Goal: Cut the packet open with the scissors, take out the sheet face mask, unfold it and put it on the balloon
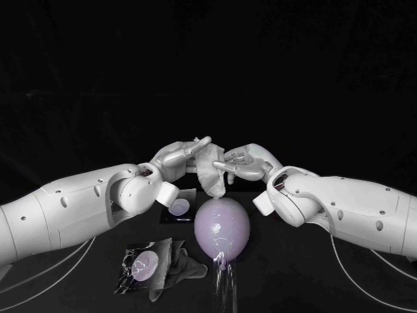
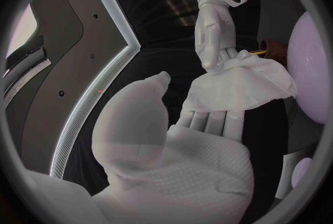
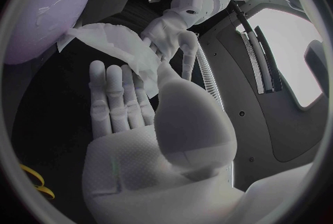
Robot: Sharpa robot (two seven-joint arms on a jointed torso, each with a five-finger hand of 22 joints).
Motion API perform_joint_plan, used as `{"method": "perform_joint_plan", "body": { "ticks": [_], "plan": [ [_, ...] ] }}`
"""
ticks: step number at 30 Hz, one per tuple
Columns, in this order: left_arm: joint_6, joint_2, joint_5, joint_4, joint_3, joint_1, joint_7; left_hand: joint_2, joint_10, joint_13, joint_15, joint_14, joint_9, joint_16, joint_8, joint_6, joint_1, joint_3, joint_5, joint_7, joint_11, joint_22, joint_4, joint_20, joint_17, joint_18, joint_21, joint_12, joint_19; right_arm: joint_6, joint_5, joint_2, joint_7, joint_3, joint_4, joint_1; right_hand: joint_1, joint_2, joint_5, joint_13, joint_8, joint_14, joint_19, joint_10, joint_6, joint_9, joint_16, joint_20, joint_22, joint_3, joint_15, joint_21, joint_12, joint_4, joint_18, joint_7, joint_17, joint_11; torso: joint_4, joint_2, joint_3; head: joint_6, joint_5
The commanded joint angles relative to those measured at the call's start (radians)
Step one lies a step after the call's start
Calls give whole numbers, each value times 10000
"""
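Head view | left hand (image 1: 178, 158) + right hand (image 1: 248, 163) hold mask (image 1: 208, 175) (over balloon (image 1: 223, 225)) | packet (image 1: 150, 264) crumpled

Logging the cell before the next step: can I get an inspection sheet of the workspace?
Surface: black table, matte.
Job's things: mask hangs crumpled above the balloon; opened packet lies left of it, nearer the robot; yellow loops, likely the scissors.
Clutter: dark square with a pale disc, beside the balloon.
Hands: left hand and right hand each pinch the mask.
Cables: white cables trail over the table at both sides.
Surroundings: dark backdrop; nothing seen.
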Motion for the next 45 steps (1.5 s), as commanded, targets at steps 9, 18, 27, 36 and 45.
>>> {"method": "perform_joint_plan", "body": {
  "ticks": [9,18,27,36,45],
  "plan": [
    [42,28,-45,18,16,11,144,76,83,10,-51,47,-32,-55,-62,92,132,-94,25,178,-50,-12,-1,28,-20,155,-65,10,-42,-674,-160,34,150,8,111,6,1234,303,-30,-268,585,994,789,1634,1226,161,645,-566,285,1124,-642,540,52,-496,160,-746,-204,-744,3,-1,5,-62,-24],
    [-77,30,-252,16,15,11,111,91,116,10,-69,25,-70,-76,-71,183,233,-203,25,173,-107,-13,4,35,-25,153,-105,11,-81,-1223,-35,-8,346,8,227,5,952,-111,-39,-204,1356,1712,1619,2652,1461,628,1163,-964,1248,2772,-1005,2189,82,-727,-41,-1095,-271,-1090,-5,-3,9,-128,-37],
    [-353,35,-304,-42,12,11,143,152,164,8,-54,115,-163,-40,-116,351,404,-445,25,221,-56,-17,7,90,-5,139,-257,7,-314,-1428,147,-131,457,9,412,5,259,-601,-29,-80,1862,1837,1746,2926,1314,951,1303,-1022,1655,4105,-1058,2757,19,-934,-106,-1135,-365,-1136,-7,-1,10,-205,-56],
    [-628,95,-320,-111,-58,12,-115,181,182,6,-82,205,-244,6,-175,425,666,-600,25,276,-78,23,-12,68,22,162,-200,5,-213,-1402,296,-173,475,16,608,9,-201,-813,-33,20,2121,1880,1779,3009,1217,1106,1368,-1041,1813,4774,-1075,2941,-11,-1163,-126,-1151,-422,-1152,-1,7,5,-254,-66],
    [-832,175,-329,-209,-126,13,-403,240,322,17,-217,601,-355,259,-214,609,1277,-777,25,459,-203,19,-27,18,140,160,-149,44,-107,-1113,356,-194,434,33,815,199,-324,-866,-34,41,2171,1870,1741,3001,1184,1135,1374,-1040,1824,4884,-1071,2907,-29,-1221,-120,-1150,-438,-1147,-3,-7,-1,-312,-62]
  ]
}}
